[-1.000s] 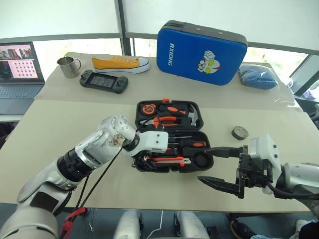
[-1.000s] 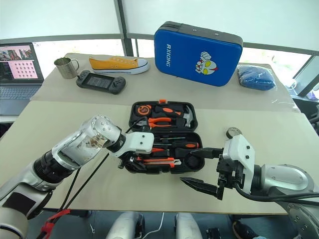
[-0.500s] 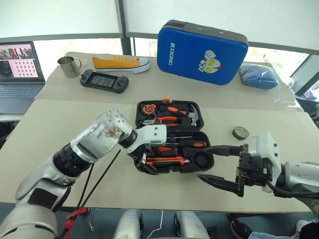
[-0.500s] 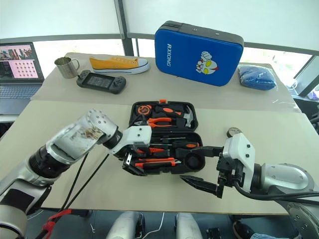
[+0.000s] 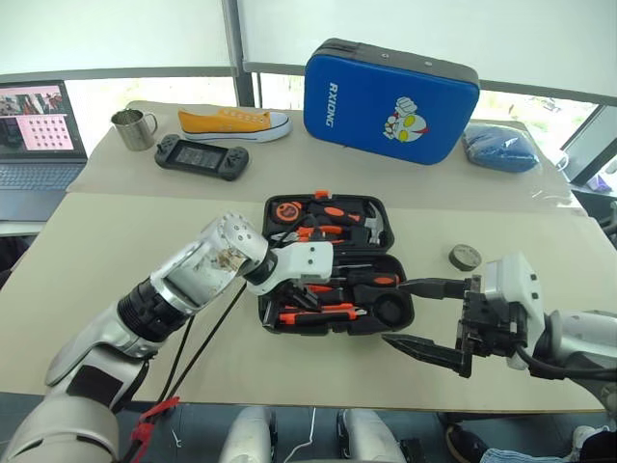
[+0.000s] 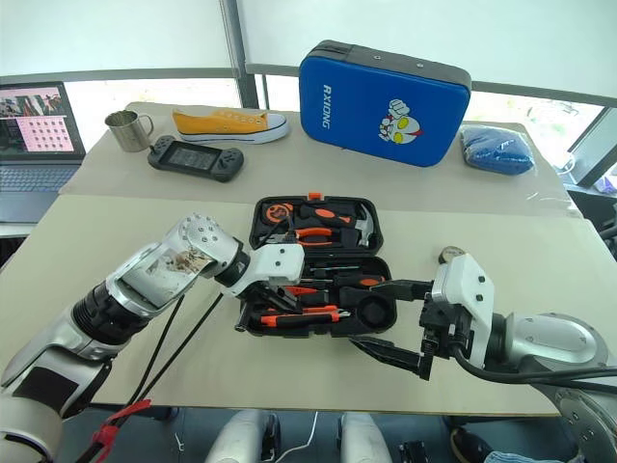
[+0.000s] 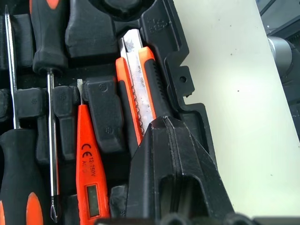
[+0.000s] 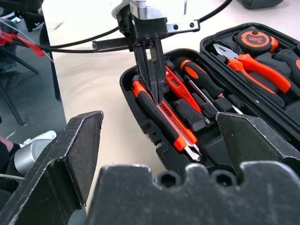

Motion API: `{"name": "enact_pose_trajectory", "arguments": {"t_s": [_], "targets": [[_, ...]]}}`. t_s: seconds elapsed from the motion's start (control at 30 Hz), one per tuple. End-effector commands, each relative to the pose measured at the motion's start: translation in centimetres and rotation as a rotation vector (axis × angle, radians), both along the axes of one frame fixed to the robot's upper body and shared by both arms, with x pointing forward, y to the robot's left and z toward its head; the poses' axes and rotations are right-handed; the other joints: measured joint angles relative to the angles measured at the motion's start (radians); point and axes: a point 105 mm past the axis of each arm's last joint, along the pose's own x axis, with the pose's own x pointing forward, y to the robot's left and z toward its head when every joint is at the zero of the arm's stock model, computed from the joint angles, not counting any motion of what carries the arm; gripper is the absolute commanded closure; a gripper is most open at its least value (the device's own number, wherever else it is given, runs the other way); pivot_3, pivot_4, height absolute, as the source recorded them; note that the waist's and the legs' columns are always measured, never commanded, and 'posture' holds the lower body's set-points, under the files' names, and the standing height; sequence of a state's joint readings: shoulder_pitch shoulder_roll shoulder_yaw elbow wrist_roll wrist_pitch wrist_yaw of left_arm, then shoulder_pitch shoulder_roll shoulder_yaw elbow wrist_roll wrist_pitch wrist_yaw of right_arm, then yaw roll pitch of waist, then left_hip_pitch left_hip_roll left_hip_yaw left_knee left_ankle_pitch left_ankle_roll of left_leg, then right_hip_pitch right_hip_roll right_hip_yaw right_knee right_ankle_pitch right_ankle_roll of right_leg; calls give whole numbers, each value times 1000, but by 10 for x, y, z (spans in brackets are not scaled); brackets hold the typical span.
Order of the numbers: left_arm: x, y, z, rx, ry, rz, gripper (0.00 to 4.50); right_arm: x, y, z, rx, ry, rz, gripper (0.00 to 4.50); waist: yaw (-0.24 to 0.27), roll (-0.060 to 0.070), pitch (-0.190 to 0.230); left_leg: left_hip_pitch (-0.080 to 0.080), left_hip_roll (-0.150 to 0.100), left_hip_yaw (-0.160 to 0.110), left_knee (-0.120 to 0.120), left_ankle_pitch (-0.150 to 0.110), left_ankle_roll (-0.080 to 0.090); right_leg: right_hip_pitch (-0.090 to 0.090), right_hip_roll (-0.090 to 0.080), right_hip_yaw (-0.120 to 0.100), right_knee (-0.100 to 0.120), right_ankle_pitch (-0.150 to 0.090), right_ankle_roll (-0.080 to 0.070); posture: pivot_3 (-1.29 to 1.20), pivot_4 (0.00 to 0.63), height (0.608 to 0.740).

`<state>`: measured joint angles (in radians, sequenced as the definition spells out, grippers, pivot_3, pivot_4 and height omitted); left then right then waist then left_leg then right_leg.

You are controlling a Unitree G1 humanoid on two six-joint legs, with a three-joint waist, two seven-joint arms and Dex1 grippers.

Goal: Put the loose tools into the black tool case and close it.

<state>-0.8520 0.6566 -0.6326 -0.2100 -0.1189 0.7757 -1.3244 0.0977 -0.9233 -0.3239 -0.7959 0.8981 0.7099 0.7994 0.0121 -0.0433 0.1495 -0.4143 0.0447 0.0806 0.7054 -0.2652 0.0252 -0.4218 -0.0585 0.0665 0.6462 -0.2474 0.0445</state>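
The black tool case [image 5: 265, 224] lies open in the middle of the near table. An orange-and-black utility knife [image 7: 140, 89] lies in the front slot of its lower half. Beside it sit a slim orange screwdriver [image 7: 89, 173] and black-and-orange screwdrivers [image 5: 371, 280]. My left gripper [image 8: 157, 101] is shut, with nothing between the fingers, and its tips are down on the knife [image 8: 164, 117]. My right gripper [image 5: 393, 314] hangs open by the case's front right corner, holding nothing. A small dark tape roll [image 5: 464, 257] lies on the table to the right of the case.
Pliers [image 5: 323, 231], a hammer and a tape measure fill the lid. On the far table stand a blue cartoon-printed case [image 5: 390, 101], a yellow shoe [image 5: 231, 122], a game console [image 5: 201, 157], a metal mug [image 5: 132, 129] and a blue bundle [image 5: 496, 148]. A laptop [image 5: 37, 145] is far left.
My left gripper's fingers stood spread over the knife half a second ago and have closed. The hand has shifted slightly right over the case. The right arm has stayed still.
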Motion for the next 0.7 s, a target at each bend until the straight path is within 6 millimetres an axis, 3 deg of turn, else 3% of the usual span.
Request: {"name": "enact_pose_trajectory", "arguments": {"t_s": [0.03,0.37,0.53,0.7], "targets": [[-3,-2,-3,12,-11,-31,4446,-2,2,7,2,-22,7,0,1,0,0,0,0,0,0,0,0,0,0,0,0,0,0,0,150,740],[-6,-2,-21,74,-42,-80,4446,-2,3,9,6,-21,0,0,1,0,0,0,0,0,0,0,0,1,0,0,0,0,0,0,150,740],[-1,4,-36,131,-148,-118,4446,-1,3,9,7,-20,-1,0,3,1,-1,2,0,0,0,0,0,3,0,0,0,0,0,0,150,740],[5,1,-17,36,-95,-32,4446,-1,1,8,1,-13,-11,0,3,1,-1,10,0,0,0,0,0,11,0,0,-1,0,0,0,150,740]]}}
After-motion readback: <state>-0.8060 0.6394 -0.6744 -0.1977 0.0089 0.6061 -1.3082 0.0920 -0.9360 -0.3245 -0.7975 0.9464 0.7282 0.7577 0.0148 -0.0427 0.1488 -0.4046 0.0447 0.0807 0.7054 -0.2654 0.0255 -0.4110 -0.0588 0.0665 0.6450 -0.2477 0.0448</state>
